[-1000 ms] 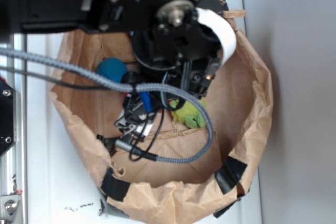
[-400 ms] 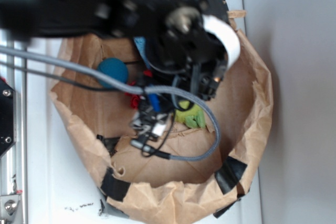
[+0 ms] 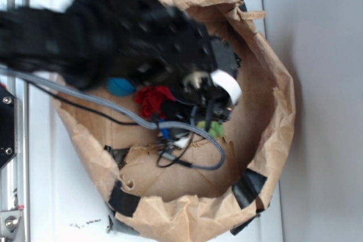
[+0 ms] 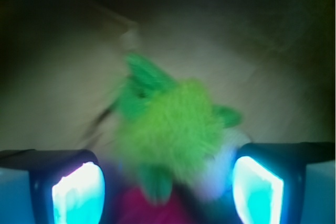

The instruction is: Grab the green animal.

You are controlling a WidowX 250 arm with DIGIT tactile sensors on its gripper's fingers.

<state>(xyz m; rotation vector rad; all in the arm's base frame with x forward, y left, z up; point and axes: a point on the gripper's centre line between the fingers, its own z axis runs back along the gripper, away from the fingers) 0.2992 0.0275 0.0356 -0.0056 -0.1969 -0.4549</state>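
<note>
Gripper, fingers spread, straddles the green frog; soft, light plush looks best pinched across its fuzzy body

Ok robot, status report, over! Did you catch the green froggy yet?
Fingers open, one each side of the green frog. Not clamped yet. Frog sits in the paper bag. Red cloth ball close beside it, picture blurry. Over.

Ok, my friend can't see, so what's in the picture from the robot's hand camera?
A fuzzy green toy animal sits blurry between the gripper's two glowing blue-white fingers, which are spread apart. Something dark red shows just below it, and brown paper lies behind.
</note>
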